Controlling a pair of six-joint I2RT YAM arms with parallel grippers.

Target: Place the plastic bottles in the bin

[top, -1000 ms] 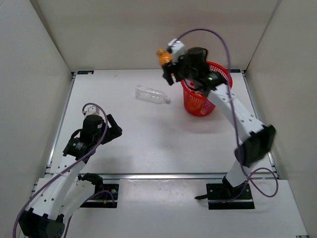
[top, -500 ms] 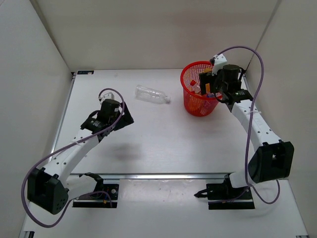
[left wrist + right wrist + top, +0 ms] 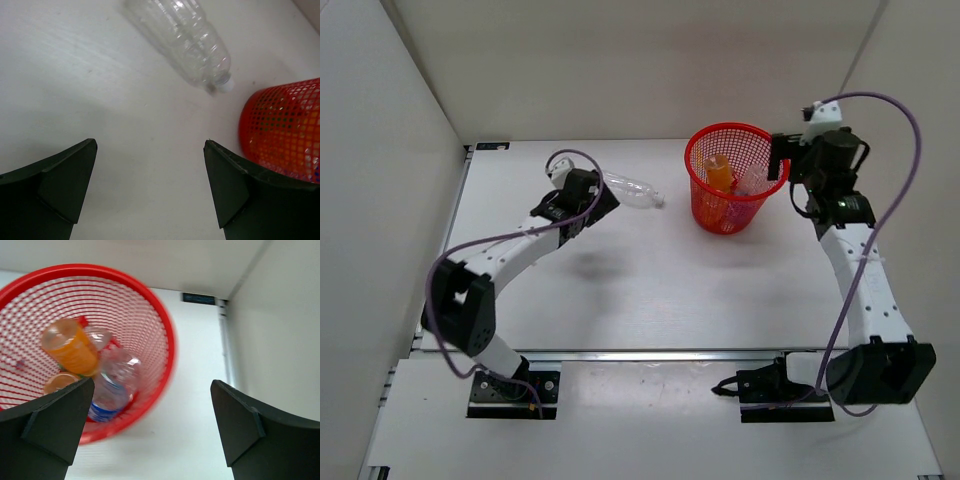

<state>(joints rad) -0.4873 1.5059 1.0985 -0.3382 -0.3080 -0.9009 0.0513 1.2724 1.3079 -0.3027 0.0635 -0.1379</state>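
Observation:
A clear plastic bottle [image 3: 635, 190] [image 3: 185, 37] lies on its side on the table, its cap toward the bin. My left gripper [image 3: 596, 203] [image 3: 150, 142] stands open just short of it, nothing between its fingers. The red mesh bin [image 3: 725, 215] [image 3: 285, 130] [image 3: 169, 340] stands at the back right. Inside it lie an orange bottle [image 3: 719, 172] [image 3: 70, 347], a second orange one [image 3: 56, 382] and a clear blue-labelled bottle [image 3: 107, 400]. My right gripper [image 3: 782, 160] [image 3: 152, 382] hangs open and empty beside the bin's right rim.
White walls close in the table on the left, back and right. The right wall [image 3: 280, 330] is near my right gripper. A metal rail [image 3: 650, 353] runs along the table's near edge.
My right gripper swung the orange bottle over the bin, opened, and the bottle now lies inside; the gripper has moved off to the bin's right. My left arm reached forward to the clear bottle.

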